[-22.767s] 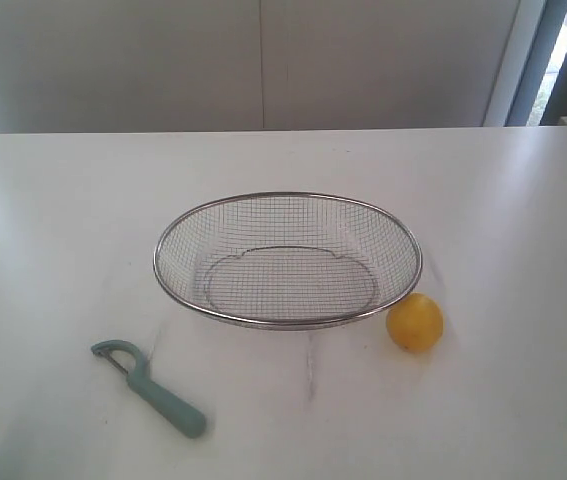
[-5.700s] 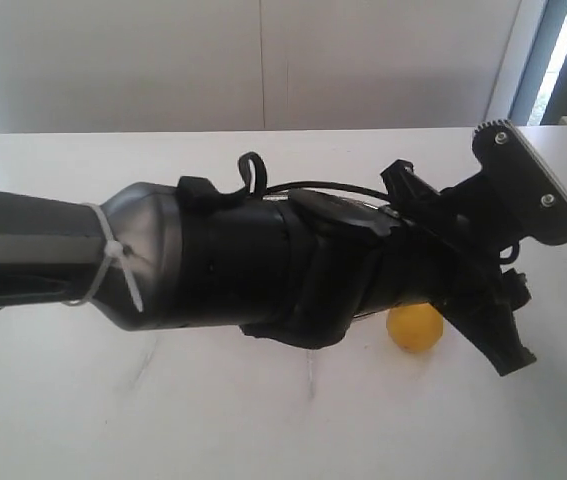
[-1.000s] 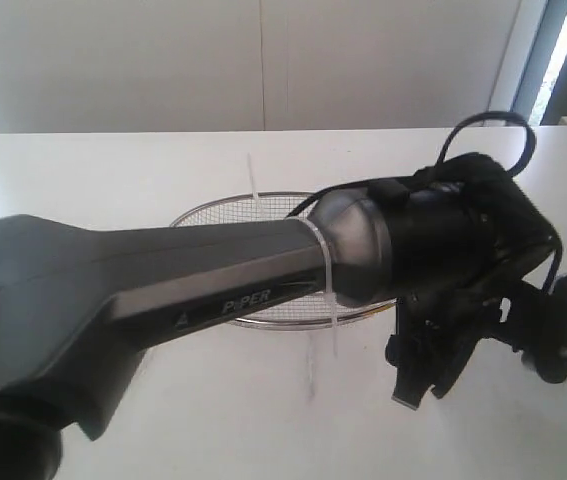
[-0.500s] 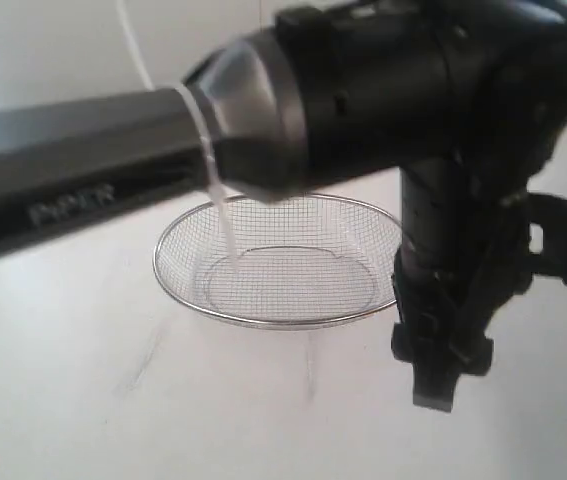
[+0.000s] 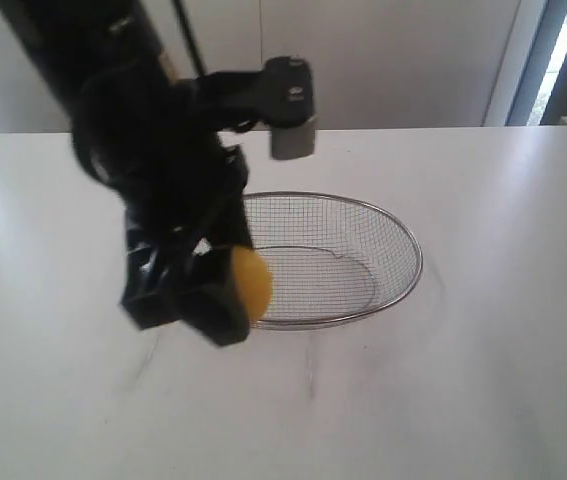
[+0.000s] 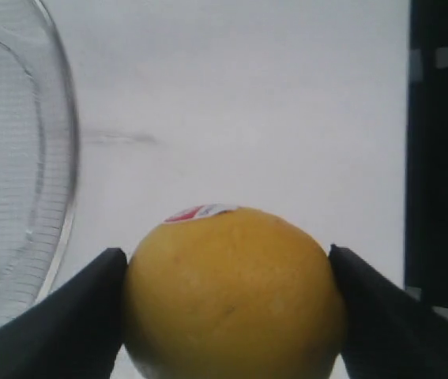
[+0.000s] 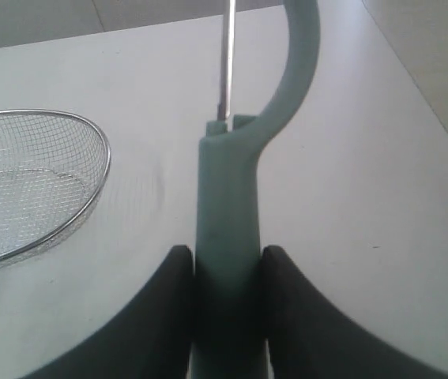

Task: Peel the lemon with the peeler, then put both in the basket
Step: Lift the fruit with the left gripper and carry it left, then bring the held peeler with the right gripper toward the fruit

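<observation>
The lemon (image 5: 249, 281) is bright yellow and hangs in the air, in front of the basket's near left rim. My left gripper (image 5: 225, 297) is shut on it. The left wrist view shows the lemon (image 6: 231, 292), with a sticker on top, wedged between both black fingers (image 6: 81, 312) of the left gripper (image 6: 227, 272). The wire-mesh basket (image 5: 403, 235) stands on the white table and holds nothing. My right gripper (image 7: 225, 264) is shut on the pale teal handle of the peeler (image 7: 227, 181), its curved head and blade pointing away from it. The right arm is outside the exterior view.
The white table (image 5: 483, 380) runs wide on all sides of the basket. The basket's rim (image 6: 69, 158) lies beside the held lemon, and also beside the held peeler as the basket rim (image 7: 89, 201). A dark upright bar (image 6: 441, 158) crosses one side of the left wrist view.
My left arm has swung from the basket's right side, where the lemon lay, up and across to the left. The lemon now shows in its grip.
</observation>
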You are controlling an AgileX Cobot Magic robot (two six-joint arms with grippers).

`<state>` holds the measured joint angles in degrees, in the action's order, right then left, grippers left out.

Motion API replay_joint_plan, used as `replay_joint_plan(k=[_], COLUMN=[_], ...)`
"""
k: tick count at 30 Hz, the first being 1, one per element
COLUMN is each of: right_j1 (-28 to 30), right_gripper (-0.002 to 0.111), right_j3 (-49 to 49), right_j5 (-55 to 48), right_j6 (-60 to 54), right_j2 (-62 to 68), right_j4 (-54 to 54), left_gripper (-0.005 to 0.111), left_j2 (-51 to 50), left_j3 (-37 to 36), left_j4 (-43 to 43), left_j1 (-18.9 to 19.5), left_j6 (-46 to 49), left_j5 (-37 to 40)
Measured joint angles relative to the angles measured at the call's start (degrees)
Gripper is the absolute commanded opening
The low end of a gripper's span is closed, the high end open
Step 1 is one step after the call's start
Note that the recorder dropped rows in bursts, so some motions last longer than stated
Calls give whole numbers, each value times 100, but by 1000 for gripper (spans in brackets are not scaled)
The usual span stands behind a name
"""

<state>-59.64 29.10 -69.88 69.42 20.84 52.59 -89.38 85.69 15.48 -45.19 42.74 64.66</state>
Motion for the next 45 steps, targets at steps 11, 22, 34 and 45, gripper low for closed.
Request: replay_joint_plan(k=[11,22,34,45], right_j1=[0,0,198,1481], right_gripper=[0,0,0,0], right_j3=[-292,-600,89,745], right_j5=[1645,2371,2519,5437], right_j6=[0,101,308,302], right_j2=[-9,1011,4190,5105], right_j4=[354,2012,3113,2472], left_gripper=[0,0,0,0], left_j2=[1230,1267,1267,1267], left_j3=[-2678,-2933,-2933,-2933], left_j4=[251,752,898,902], left_j1=[561,573,573,573], left_j6=[582,615,615,615], left_j5=[-1213,-2322,-2771,-2771])
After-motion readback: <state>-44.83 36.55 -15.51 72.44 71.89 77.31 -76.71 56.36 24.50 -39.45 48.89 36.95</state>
